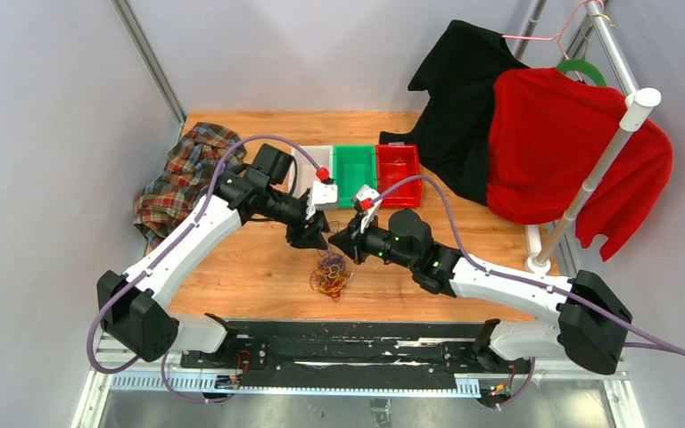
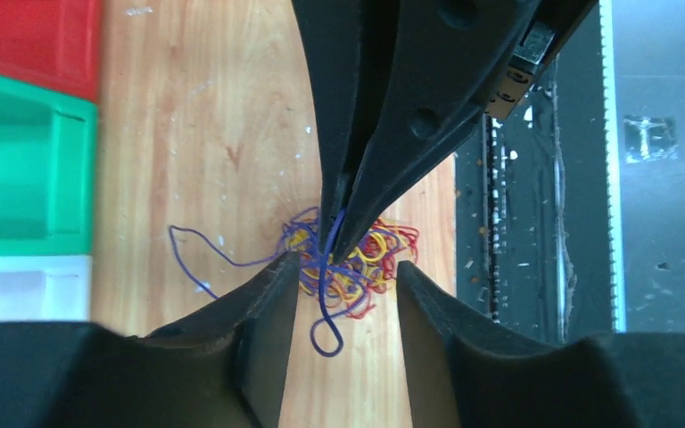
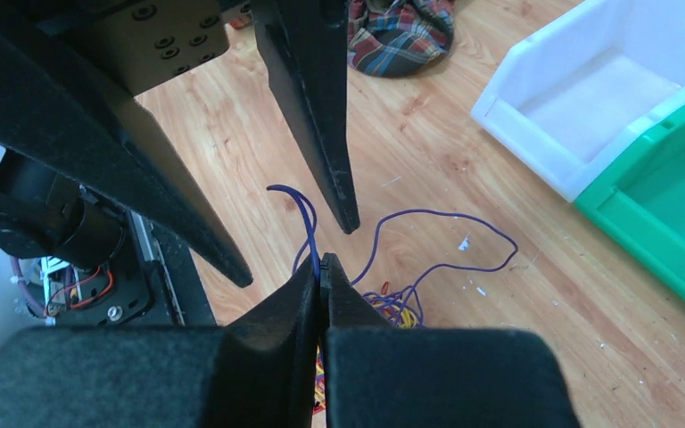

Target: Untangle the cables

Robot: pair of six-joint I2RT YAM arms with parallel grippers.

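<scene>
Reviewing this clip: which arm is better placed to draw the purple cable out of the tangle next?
Right, probably. The right pincer is already shut on the purple cable close to the tangle, so it need only pull away. The left pincer stands open, gripping nothing.

Surface (image 1: 259, 267), centre, toward the near edge: cables (image 1: 331, 275) lie in one heap. Left tool (image 1: 310, 237) and right tool (image 1: 339, 241) hang just above and behind the heap, tips facing.
Far edge, in a touching row: left bin (image 1: 310, 159), middle bin (image 1: 354, 169), right bin (image 1: 398, 169).
Far-left corner: cloth (image 1: 181, 178).
Right edge: rack (image 1: 599, 165) stands with garments (image 1: 553, 152) hanging on it.
</scene>
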